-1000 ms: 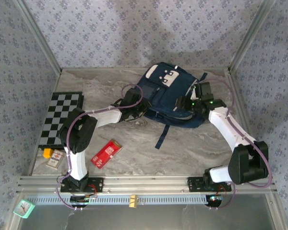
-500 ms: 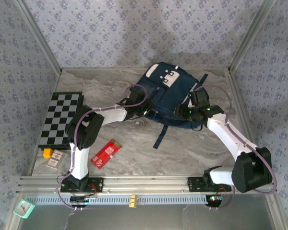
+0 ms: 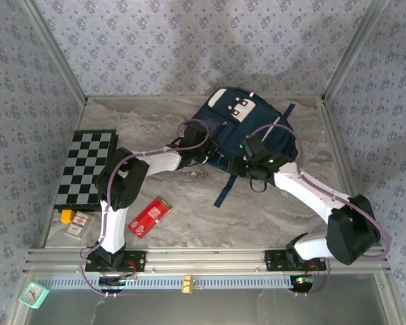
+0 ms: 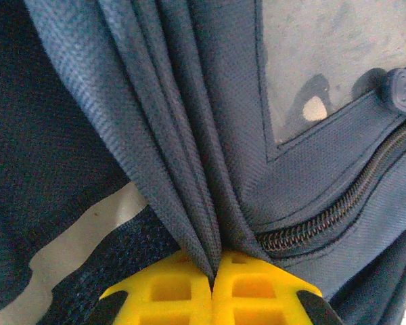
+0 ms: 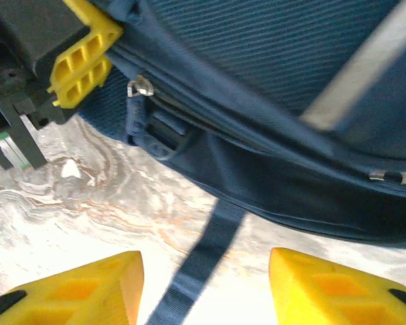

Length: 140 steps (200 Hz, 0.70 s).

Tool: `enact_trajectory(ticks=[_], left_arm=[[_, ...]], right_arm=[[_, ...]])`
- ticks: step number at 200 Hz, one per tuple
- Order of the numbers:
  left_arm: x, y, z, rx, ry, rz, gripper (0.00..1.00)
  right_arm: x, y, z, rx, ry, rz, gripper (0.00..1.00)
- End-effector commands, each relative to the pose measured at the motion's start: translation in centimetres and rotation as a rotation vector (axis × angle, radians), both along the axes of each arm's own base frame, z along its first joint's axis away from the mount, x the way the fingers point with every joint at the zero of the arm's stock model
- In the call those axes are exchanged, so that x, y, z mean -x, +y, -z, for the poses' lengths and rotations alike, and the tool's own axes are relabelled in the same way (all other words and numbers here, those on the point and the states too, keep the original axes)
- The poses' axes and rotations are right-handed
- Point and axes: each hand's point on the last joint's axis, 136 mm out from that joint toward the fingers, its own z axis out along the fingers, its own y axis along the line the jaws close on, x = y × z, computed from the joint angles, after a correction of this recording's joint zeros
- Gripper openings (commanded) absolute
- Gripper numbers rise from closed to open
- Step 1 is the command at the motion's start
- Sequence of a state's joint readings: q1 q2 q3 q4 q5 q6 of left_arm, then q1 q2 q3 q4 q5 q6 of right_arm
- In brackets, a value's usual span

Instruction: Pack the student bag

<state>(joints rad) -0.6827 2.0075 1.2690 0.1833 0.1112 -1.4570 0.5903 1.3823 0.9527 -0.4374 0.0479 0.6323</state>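
The student bag (image 3: 247,125), navy blue with a white buckle patch, lies flat at the back middle of the table. At its near left edge my left gripper (image 3: 204,156) is shut, its yellow fingertips (image 4: 183,291) pinching a fold of the bag's fabric (image 4: 189,169) beside a zip (image 4: 338,206). My right gripper (image 3: 245,164) hovers open at the bag's near edge. In the right wrist view the gripper (image 5: 206,288) straddles the dark strap (image 5: 213,247) lying on the marble without touching it. A metal zip pull (image 5: 141,87) shows near the left gripper's fingers (image 5: 81,64).
A black-and-white checkerboard (image 3: 86,168) lies at the left. A red packet (image 3: 149,217), a small card (image 3: 76,227) and an orange block (image 3: 67,216) sit near the front left. A teal clock (image 3: 34,293) rests beyond the front rail. Patterned walls close in the sides and back.
The left gripper has closed on the bag's fabric. The right arm has swung left along the bag's near edge to above the strap, its jaws slightly narrower.
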Motion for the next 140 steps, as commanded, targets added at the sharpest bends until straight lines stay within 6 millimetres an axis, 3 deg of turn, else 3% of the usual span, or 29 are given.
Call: enact_trajectory(ticks=[1,46,85,129,140], left_arm=[[1.1,-1.9,-4.5,0.113,-0.062,0.029,0.0],[2.8,-3.1,-4.8,0.152,-0.052,0.054,0.0],[2.9,-3.5,-4.9,0.173,-0.054,0.057,0.0],[3.4,-3.7,-4.8,0.188,-0.044,0.06,0.0],[3.6,-3.8,-4.8,0.194,-0.045,0.058,0.0]], right_arm=[[-1.5,2.4,0.3,-0.061,-0.058,0.049,0.5],[-4.4,4.5,2.2,-0.091,-0.078,0.114,0.38],[-6.0,4.1,3.8,-0.047,-0.108,0.171,0.33],[-7.1,2.2,3.3,0.015,-0.176,0.277,0.35],[-7.3,1.6,3.5,0.031,-0.169,0.318,0.31]])
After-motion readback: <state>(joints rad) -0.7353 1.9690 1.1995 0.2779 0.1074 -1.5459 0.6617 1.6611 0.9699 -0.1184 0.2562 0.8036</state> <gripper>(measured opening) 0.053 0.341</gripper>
